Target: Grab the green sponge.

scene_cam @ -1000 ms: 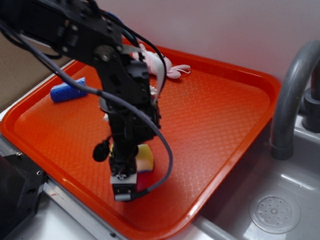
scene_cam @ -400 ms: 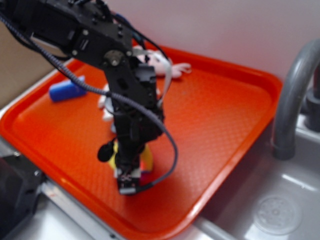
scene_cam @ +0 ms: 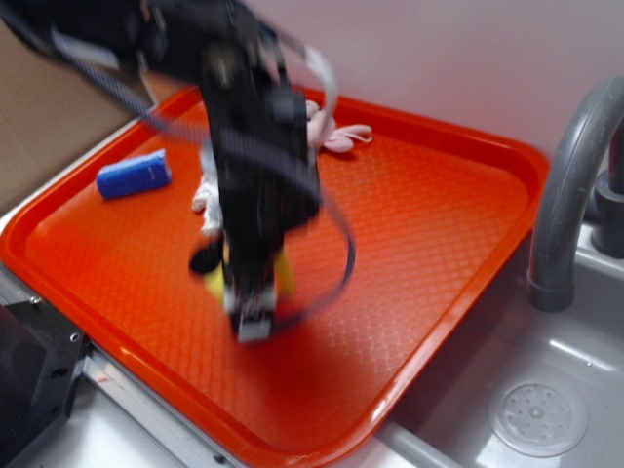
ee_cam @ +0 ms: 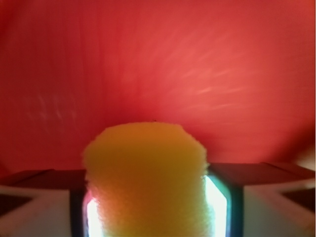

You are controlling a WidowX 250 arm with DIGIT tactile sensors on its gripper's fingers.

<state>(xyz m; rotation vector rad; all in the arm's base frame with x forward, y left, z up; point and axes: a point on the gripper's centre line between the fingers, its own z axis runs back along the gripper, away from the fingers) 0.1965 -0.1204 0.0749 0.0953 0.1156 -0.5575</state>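
The green sponge (ee_cam: pixel 145 177) shows as a yellow foam block filling the gap between my two fingers in the wrist view; its dark scouring face is hidden. My gripper (ee_cam: pixel 148 207) is shut on it, one finger pressing each side. In the exterior view the blurred black arm hangs over the orange tray (scene_cam: pixel 439 224), and the sponge (scene_cam: pixel 283 276) peeks out yellow on both sides of the gripper (scene_cam: pixel 252 307), lifted a little off the tray floor.
A blue rectangular block (scene_cam: pixel 134 175) lies at the tray's far left. A white and pink cloth wad (scene_cam: pixel 331 132) lies at the tray's back behind the arm. A grey faucet (scene_cam: pixel 565 185) and a sink drain (scene_cam: pixel 536 417) are to the right.
The arm has risen and shifted toward the back of the tray, carrying the sponge up with it. The exterior view is now motion-blurred.
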